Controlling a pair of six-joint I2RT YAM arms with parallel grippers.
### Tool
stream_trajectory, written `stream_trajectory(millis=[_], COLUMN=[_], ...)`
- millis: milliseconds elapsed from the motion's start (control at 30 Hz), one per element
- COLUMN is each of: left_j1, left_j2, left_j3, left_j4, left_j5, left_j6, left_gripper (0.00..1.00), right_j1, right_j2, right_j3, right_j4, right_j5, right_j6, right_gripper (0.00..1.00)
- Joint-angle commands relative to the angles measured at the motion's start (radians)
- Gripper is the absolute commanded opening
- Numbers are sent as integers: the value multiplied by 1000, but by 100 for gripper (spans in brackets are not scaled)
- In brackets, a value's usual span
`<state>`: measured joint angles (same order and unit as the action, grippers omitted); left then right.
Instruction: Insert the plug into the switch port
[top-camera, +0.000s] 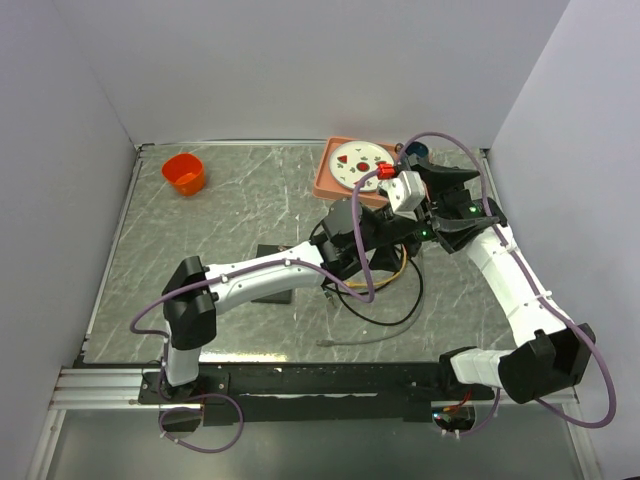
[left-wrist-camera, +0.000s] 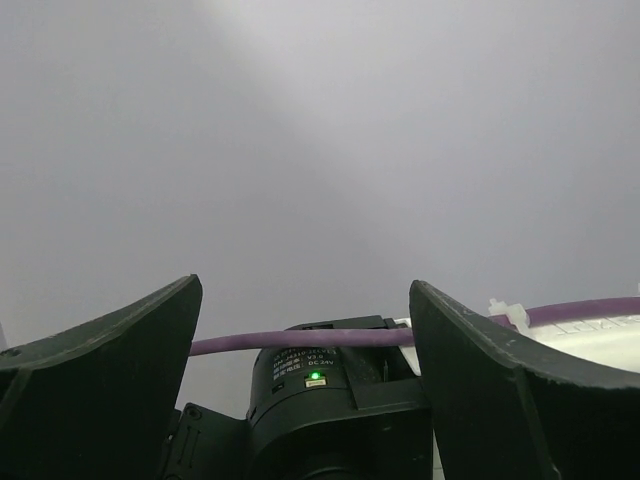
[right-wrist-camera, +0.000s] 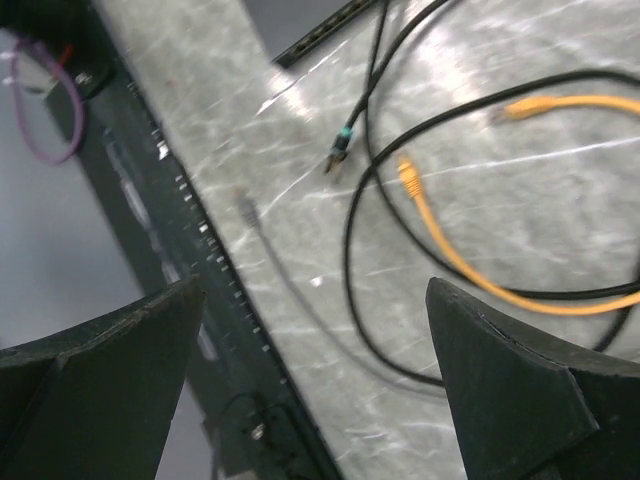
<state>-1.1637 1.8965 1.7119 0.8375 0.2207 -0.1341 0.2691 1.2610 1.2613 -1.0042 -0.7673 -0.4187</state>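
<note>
Hovering with jaws spread wide and nothing between them, the left gripper (left-wrist-camera: 303, 286) and right gripper (right-wrist-camera: 315, 286) hang close together above mid-table, insertion apparently not yet begun. The black switch box (top-camera: 275, 294) lies partly beneath the right arm, its port unseen. Loose cables (top-camera: 400, 316) sprawl near it, their plugs (right-wrist-camera: 407, 172) unheld. White walls (top-camera: 300, 70) enclose a grey marbled table (top-camera: 230, 215).
</note>
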Motion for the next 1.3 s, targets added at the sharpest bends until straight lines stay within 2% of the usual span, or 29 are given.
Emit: stream_trajectory(millis=[0, 33, 133, 167, 200, 333, 467, 500, 600, 700, 800, 867, 933, 1000, 1033, 1067, 1200, 1267], left_j1=[71, 81, 126, 140, 150, 174, 194, 197, 200, 214, 208, 205, 206, 208, 210, 210, 217, 220], left_j2=[58, 62, 93, 104, 130, 179, 229, 243, 239, 246, 265, 259, 240, 222, 213, 185, 47, -28], left_j3=[26, 38, 87, 103, 154, 238, 398, 417, 428, 449, 503, 500, 480, 445, 436, 401, 217, 136], left_j4=[-144, -155, -149, -149, -161, -195, -325, -357, -364, -327, -377, -396, -384, -382, -393, -403, -382, -411], left_j5=[-26, -15, 73, 127, 159, 230, 304, 312, 287, 298, 319, 321, 303, 263, 244, 185, 69, 23], left_j6=[115, 120, 64, 18, 7, 34, 47, 53, 64, 21, 41, 53, 45, 45, 50, 63, 83, 97], left_gripper=[89, 88, 86, 85, 84, 83, 82, 82, 83, 83, 82, 83, 85, 84, 99, 97, 97, 97], right_j1=[12, 16, 28, 42, 45, 44, 42, 30, 9, 8, 9, 9, 10, 41, 60, 97, 107, 108], right_j2=[-51, -51, -77, -86, -92, -103, -110, -103, -49, -11, -53, -52, -20, 15, 20, 27, 40, 22], right_j3=[70, 70, 58, 52, 53, 15, -19, -20, 56, 167, 118, 113, 192, 230, 242, 247, 216, 179], right_j4=[130, 166, 229, 260, 266, 354, 441, 469, 425, 320, 377, 378, 307, 234, 225, 198, 193, 203], right_j5=[56, 77, 155, 202, 230, 270, 241, 180, 112, 111, 117, 94, 106, 227, 299, 520, 762, 800], right_j6=[-93, -103, 137, 316, 363, 337, 512, 518, 491, 482, 558, 534, 488, 497, 521, 528, 549, 572], right_gripper=[100, 100, 100, 100, 100, 100, 100, 100, 100, 100, 100, 100, 100, 100, 100, 100, 100, 100])
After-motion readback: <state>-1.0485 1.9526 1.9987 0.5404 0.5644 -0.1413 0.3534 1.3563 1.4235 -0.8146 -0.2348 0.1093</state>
